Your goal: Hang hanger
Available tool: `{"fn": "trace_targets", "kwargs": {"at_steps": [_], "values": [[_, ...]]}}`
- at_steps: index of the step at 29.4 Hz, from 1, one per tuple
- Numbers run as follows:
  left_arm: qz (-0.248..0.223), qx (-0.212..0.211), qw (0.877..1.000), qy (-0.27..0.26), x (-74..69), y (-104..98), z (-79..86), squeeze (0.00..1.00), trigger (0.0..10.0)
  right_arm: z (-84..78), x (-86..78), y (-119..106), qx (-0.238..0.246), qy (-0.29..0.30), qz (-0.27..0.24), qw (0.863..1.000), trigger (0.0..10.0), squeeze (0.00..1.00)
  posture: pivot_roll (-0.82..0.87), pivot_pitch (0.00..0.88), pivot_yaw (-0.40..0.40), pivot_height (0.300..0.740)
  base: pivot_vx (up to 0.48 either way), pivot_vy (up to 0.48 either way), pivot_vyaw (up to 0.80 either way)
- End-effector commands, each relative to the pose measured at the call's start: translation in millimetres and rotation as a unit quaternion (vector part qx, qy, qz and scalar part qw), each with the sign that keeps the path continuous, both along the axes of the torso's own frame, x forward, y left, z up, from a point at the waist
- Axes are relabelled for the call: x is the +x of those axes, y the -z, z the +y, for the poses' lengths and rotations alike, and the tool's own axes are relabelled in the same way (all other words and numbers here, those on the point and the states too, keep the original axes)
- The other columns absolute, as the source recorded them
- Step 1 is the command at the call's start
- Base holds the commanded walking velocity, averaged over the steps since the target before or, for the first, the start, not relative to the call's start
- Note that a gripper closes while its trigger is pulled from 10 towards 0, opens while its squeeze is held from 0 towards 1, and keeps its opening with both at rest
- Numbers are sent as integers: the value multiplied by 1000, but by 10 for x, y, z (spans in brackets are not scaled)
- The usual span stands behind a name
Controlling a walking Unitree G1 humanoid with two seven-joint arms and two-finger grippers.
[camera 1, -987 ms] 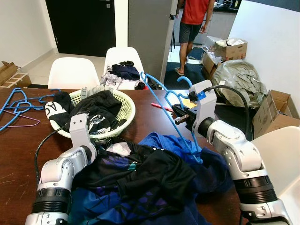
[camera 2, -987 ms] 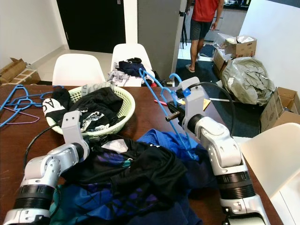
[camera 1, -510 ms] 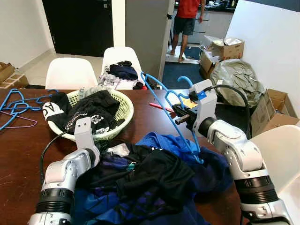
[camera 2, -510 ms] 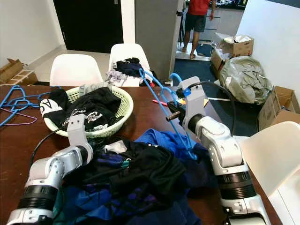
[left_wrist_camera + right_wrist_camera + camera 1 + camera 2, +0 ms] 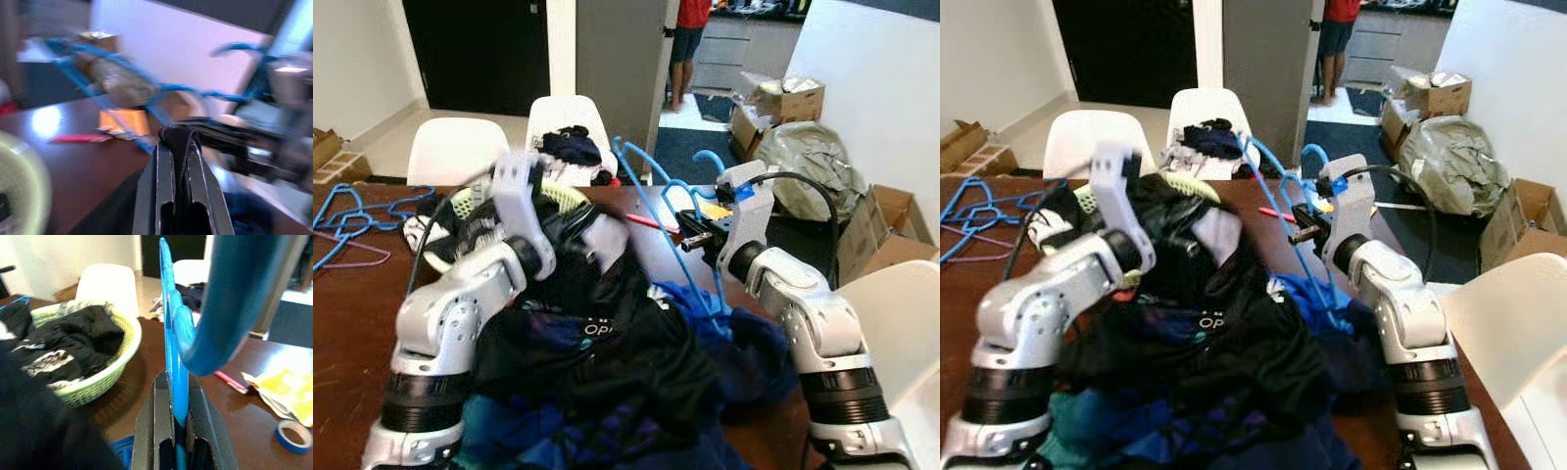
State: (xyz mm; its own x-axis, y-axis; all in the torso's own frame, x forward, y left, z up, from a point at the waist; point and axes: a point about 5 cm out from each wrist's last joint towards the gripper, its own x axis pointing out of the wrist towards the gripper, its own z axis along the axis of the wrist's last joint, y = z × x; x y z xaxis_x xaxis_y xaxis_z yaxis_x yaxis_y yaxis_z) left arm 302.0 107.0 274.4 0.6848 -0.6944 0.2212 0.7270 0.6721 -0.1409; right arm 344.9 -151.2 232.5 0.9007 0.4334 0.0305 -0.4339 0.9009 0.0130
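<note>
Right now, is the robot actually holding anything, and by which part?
Yes. The right tool grips the blue hanger on its body just below the hook. The left tool pinches a fold of the black garment, lifted off the pile.

Table (image 5: 342, 323): dark brown wood, glossy; it runs from the left edge across to the right arm's side.
Near middle: a heap of dark clothes (image 5: 607, 382), black and navy, with a blue garment (image 5: 705, 313) at its right.
Far left: loose blue hangers (image 5: 352, 217) tangled flat on the wood, a thin purple hanger (image 5: 362, 257) among them.
Far middle: a pale green basket (image 5: 98, 377) of black clothes, partly hidden by the raised arm.
Far right: a red pen (image 5: 230, 381), yellow paper (image 5: 283, 399) and a roll of blue tape (image 5: 292, 435), all lying close together.
</note>
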Motion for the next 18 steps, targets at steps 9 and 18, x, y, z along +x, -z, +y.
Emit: {"fn": "trace_targets", "kwargs": {"at_steps": [9,18], "values": [[-60,26,995,75,-188,-179,-238,0,5725,46,24,-81,83,-3,-19,996,10000,0,50,0,-62,740,0,0,0],[-71,52,993,84,-205,-254,-266,0,10000,-23,83,-159,113,27,-39,992,10000,0,72,0,-47,740,-281,0,0]]}}
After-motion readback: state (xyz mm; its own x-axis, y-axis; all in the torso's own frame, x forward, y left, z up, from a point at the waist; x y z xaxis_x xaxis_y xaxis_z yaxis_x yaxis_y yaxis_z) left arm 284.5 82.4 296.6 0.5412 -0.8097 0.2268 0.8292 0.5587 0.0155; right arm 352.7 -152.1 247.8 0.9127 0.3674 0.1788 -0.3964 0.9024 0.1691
